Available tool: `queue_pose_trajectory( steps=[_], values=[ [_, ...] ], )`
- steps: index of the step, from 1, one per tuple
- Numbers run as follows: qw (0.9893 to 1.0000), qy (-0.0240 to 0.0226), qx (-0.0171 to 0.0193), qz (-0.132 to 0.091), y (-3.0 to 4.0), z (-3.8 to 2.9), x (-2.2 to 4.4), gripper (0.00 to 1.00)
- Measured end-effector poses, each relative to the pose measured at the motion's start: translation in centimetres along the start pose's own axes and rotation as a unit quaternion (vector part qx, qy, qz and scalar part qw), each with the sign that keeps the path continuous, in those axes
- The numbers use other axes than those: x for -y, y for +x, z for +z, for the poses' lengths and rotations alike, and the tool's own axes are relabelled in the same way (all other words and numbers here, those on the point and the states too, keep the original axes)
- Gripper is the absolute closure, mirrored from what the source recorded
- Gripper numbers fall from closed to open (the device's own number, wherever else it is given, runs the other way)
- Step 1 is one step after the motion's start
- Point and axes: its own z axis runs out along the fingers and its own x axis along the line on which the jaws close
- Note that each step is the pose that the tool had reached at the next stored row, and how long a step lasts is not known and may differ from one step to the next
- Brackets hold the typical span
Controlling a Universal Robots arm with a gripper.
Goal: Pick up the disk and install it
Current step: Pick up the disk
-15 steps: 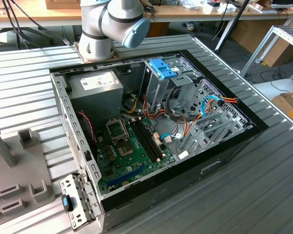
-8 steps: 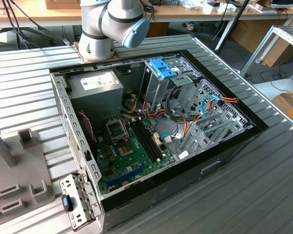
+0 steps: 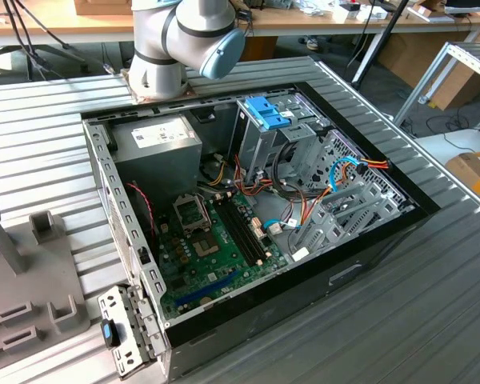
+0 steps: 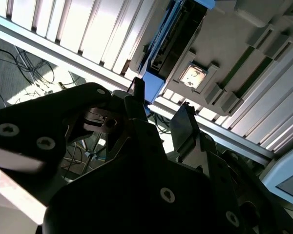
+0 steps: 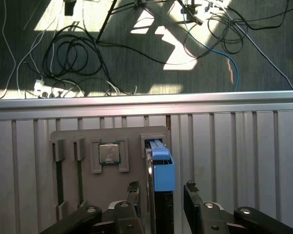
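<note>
Pincer [image 5: 162, 191]: hanging released, jaws spread either side of disk [image 5: 161, 183], not touching yet. Disk: standing on edge in slot of grey holder [image 5: 83, 141] on slatted table [image 5: 244, 161], blue rail [image 5: 162, 161] facing pincer, chip [image 5: 109, 152] sitting in pocket beside it. Judging handling: rigid metal, prob. hefty for its size, shock-sensitive; plastic rail likely flexing if squeezed. Looking best gripping across flat metal sides w/ firm, even pressure.
</note>
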Motion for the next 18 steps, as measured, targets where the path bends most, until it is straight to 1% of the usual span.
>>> queue_pose_trajectory(
  steps=[5,9,15,18],
  values=[
    [1.0,0.0,0.0,0.0,0.0,0.06,0.0,0.52],
    [1.0,0.0,0.0,0.0,0.0,0.22,0.01,0.52],
    [1.0,0.0,0.0,0.0,0.0,0.25,0.0,0.52],
    [1.0,0.0001,0.0001,0.0,0.0,0.39,0.01,0.52]
  ],
)
